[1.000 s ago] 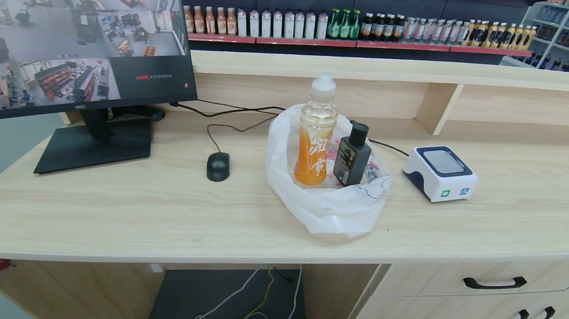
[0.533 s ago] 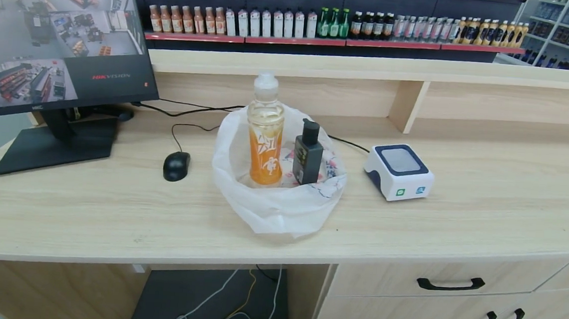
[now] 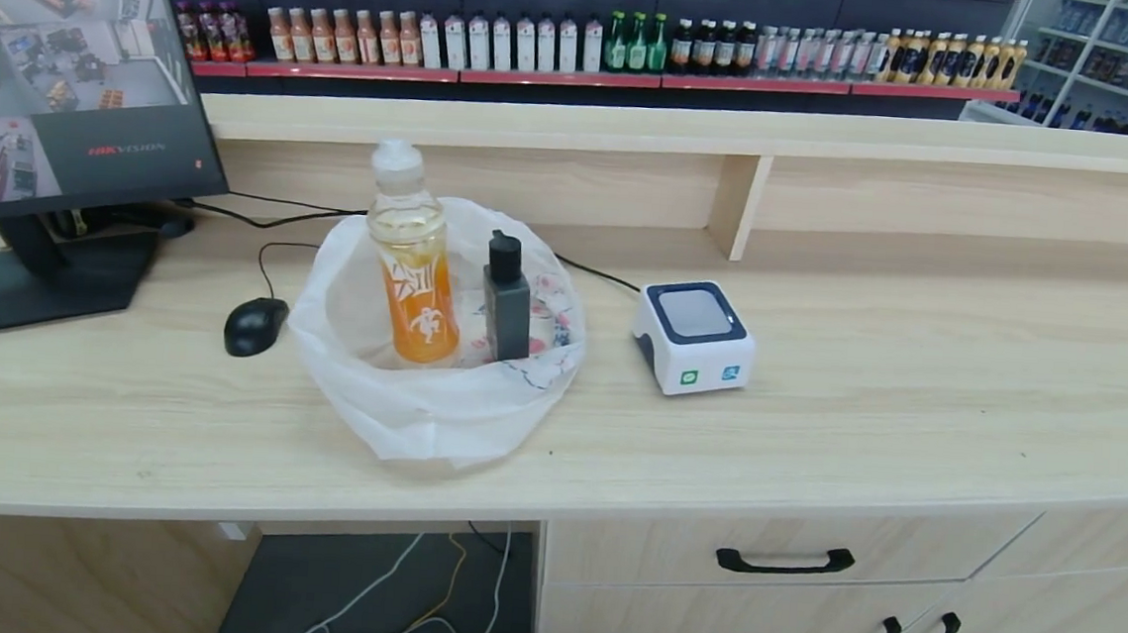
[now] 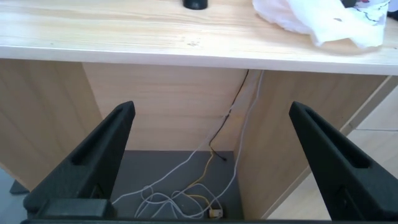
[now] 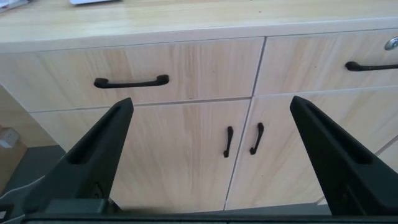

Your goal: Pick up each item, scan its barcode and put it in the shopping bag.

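A white shopping bag (image 3: 438, 407) sits open on the wooden counter (image 3: 867, 377). Inside it stand an orange drink bottle (image 3: 411, 266) with a white cap and a small dark pump bottle (image 3: 507, 299), both upright. A white and blue barcode scanner (image 3: 693, 336) rests on the counter just right of the bag. My left gripper (image 4: 211, 155) is open and held at about counter-top height, facing the cable recess; the bag's edge (image 4: 317, 22) shows above it. My right gripper (image 5: 211, 155) is open too, held at about counter-top height in front of the cabinet doors (image 5: 242, 140).
A monitor (image 3: 54, 82) on a black stand is at the counter's left, with a black mouse (image 3: 254, 326) and its cable beside the bag. A raised shelf ledge (image 3: 735, 135) runs along the back. Drawers with black handles (image 3: 783, 562) lie below; loose cables (image 4: 186, 193) hang in the recess.
The whole head picture has slid left, so the camera has moved sideways to the right. The bag, both bottles and the scanner keep their places on the counter.
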Available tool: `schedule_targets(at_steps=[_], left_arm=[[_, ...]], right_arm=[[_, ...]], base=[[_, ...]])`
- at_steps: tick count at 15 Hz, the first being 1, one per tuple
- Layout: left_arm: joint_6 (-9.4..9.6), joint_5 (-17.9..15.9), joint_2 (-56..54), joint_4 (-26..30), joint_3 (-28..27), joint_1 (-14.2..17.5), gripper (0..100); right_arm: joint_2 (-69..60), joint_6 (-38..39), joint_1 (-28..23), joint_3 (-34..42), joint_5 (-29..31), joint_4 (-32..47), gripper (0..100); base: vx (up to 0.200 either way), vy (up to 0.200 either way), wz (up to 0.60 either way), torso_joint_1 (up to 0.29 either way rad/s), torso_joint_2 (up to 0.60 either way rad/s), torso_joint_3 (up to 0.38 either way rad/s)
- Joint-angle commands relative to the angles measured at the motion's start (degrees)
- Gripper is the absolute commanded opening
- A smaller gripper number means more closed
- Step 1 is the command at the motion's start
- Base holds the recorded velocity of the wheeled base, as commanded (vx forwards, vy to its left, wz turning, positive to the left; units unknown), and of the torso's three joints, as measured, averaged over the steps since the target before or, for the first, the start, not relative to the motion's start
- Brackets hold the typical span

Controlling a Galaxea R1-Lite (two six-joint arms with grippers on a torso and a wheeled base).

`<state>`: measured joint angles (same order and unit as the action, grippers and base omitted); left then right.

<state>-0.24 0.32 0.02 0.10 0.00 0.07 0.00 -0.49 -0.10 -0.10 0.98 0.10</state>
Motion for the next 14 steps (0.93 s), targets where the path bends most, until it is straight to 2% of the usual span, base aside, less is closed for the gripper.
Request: schedule_targets(at_steps=[1, 5, 14], left_arm=[[-0.11, 0.0, 0.0, 0.0, 0.0, 0.0, 100], [-0.28, 0.0, 0.0, -0.1, 0.0, 0.0, 100], [-0.28, 0.0, 0.0, -0.1, 0.0, 0.0, 100]], right_arm=[[0.1, 0.0, 0.0, 0.0, 0.0, 0.0, 100], [0.1, 0.0, 0.0, 0.0, 0.0, 0.0, 100], [0.1, 0.0, 0.0, 0.0, 0.0, 0.0, 100]], base=[[0.0, -0.2, 0.0, 0.002, 0.0, -0.002], [0.0, -0.2, 0.0, 0.001, 0.0, 0.002], [0.0, 0.0, 0.0, 0.0, 0.0, 0.0]])
